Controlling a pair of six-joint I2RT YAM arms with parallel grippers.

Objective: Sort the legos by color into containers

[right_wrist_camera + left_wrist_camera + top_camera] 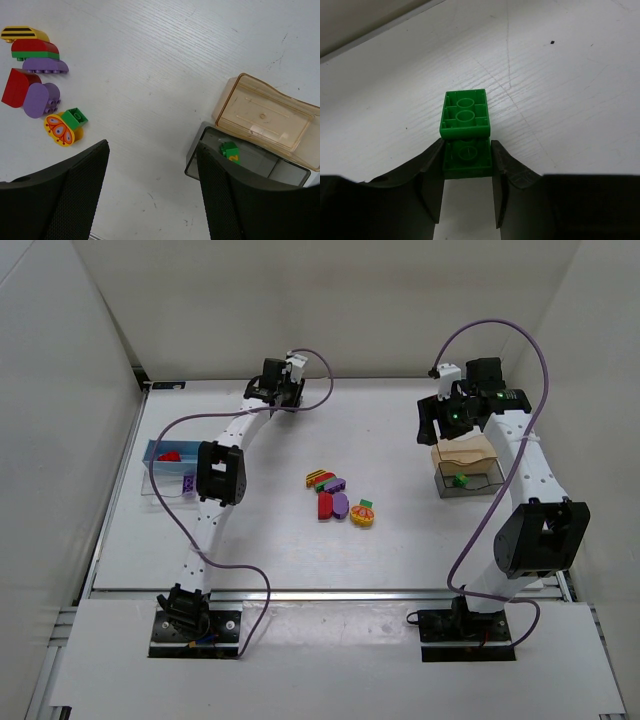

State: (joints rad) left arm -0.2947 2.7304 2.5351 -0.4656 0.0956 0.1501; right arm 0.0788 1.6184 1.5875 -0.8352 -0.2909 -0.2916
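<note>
My left gripper (467,160) is shut on a green lego (465,117) and holds it close over the table far back; in the top view the left gripper (280,390) is near the back wall. My right gripper (151,147) is open and empty, high above the table beside the dark-clear container (197,155), which holds a green lego (230,151). The tan container (265,117) is empty. Loose legos lie mid-table: yellow striped (22,34), red-green (35,49), purple (45,65), red (17,87), rounded purple (42,97), orange with green (60,131).
At the left stand a blue container (152,448) with a red lego (170,455) and a clear container (155,490) with a purple lego (188,482). White walls close in the table at the back and sides. Purple cables loop over both arms.
</note>
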